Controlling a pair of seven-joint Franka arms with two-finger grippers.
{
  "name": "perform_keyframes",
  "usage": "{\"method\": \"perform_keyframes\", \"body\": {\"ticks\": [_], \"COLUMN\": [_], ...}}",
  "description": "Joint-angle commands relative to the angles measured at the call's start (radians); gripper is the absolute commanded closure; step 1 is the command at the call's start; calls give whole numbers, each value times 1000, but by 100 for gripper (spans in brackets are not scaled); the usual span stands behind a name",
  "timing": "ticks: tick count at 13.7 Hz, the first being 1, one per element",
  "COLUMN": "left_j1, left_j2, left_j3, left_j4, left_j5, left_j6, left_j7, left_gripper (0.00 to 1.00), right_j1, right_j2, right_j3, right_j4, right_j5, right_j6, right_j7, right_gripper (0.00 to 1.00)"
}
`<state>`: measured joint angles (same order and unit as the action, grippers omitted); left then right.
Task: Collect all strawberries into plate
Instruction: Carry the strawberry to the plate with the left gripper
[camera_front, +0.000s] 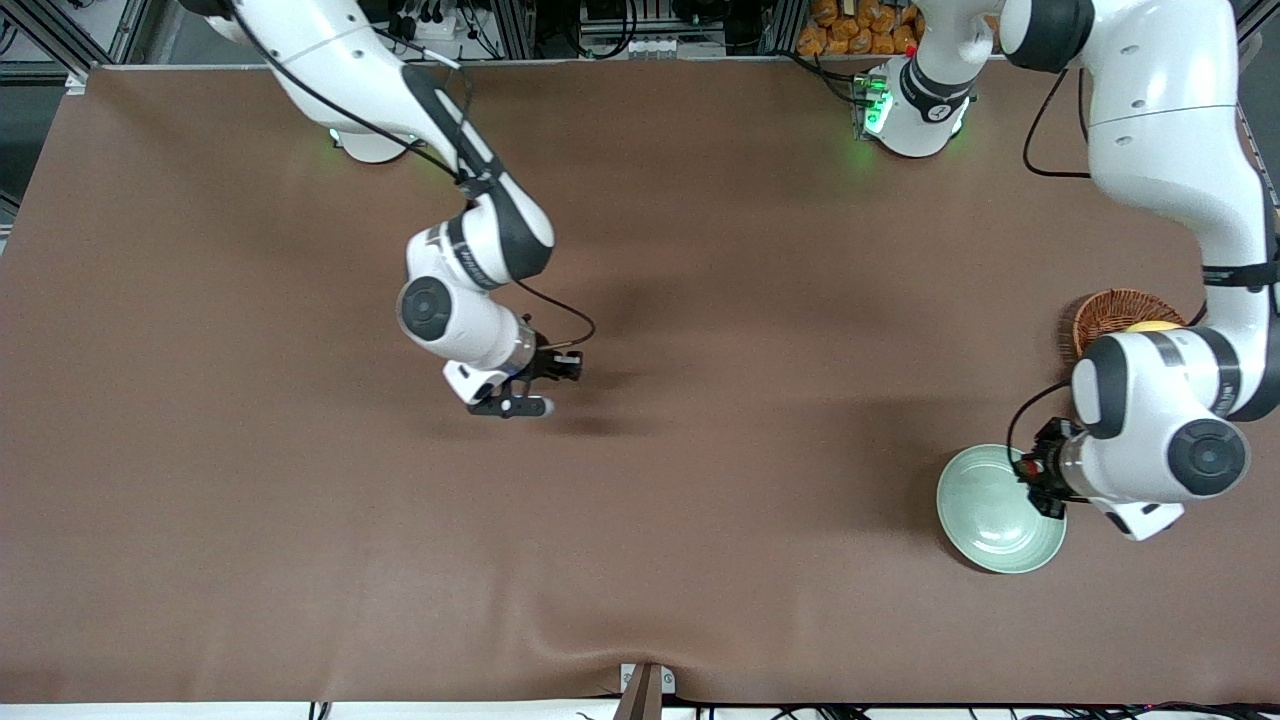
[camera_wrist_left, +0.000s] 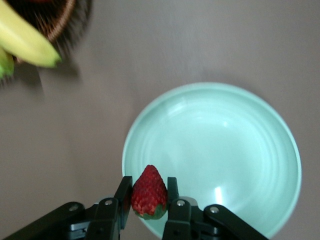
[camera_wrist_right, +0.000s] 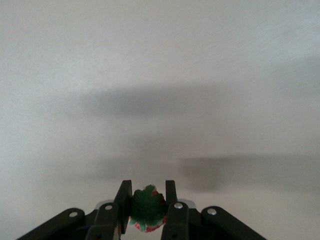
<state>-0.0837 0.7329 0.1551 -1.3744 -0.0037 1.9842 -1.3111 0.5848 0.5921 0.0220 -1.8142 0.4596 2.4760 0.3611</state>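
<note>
**Both arms carrying berries**

Right gripper, over bare mid-table cloth, pinches a strawberry, cap outward. Left gripper pinches another strawberry above the plate rim. Judged next: left shifts inward, then releases; right sets its berry down on the cloth.

basket: left arm covers a good chunk of it in the front view; left wrist view only catches a blurry corner
banana: cut off by the frame edge, soft focus
right gripper's strawberry: mostly just the green cap shows, a little red around it
plate: rim partly under the left gripper
</note>
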Motion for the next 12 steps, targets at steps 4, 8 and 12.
{"method": "perform_keyframes", "body": {"ticks": [4, 8, 12], "left_j1": [36, 36, 27], "left_j2": [17, 37, 37], "left_j3": [-17, -19, -19], "left_j4": [-54, -57, -60], "left_j5": [16, 13, 11], "left_j6": [102, 128, 128], "left_j7": [4, 4, 4], "left_gripper": [100, 100, 0], "right_j1": [90, 95, 92], "right_j2": [126, 138, 108], "right_j3": [-14, -16, -43], "right_j4": [128, 127, 116], "right_j5": [24, 17, 8], "right_j6": [41, 49, 31], "right_j7": [113, 113, 107], "right_gripper": [91, 86, 1]}}
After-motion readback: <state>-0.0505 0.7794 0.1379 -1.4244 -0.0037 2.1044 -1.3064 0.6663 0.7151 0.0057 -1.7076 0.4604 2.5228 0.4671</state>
